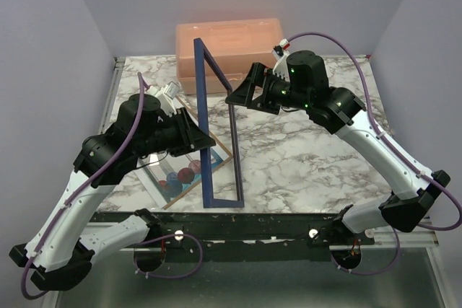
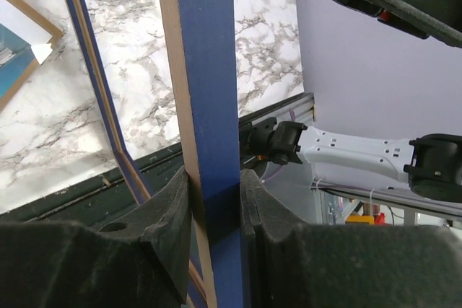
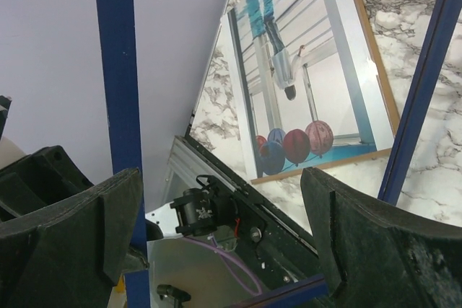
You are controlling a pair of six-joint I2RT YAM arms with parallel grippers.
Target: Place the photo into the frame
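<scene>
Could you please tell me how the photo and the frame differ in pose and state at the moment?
The frame stands on edge; the photo lies flat. The left gripper clamps the frame; nothing holds the photo. The frame is an open navy outline; the photo is a solid print. Both are rectangular.

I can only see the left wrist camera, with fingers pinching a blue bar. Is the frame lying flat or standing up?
Observer: Standing. The top view shows the frame upright on edge, not flat.
Operator: What is the right arm doing?
Observer: The right arm's fingers are by the frame's far upper part, wide open, holding nothing.
Operator: And where is the photo?
Observer: The photo lies face up on a brown board on the table, left of the frame, partly under the left arm.
</scene>
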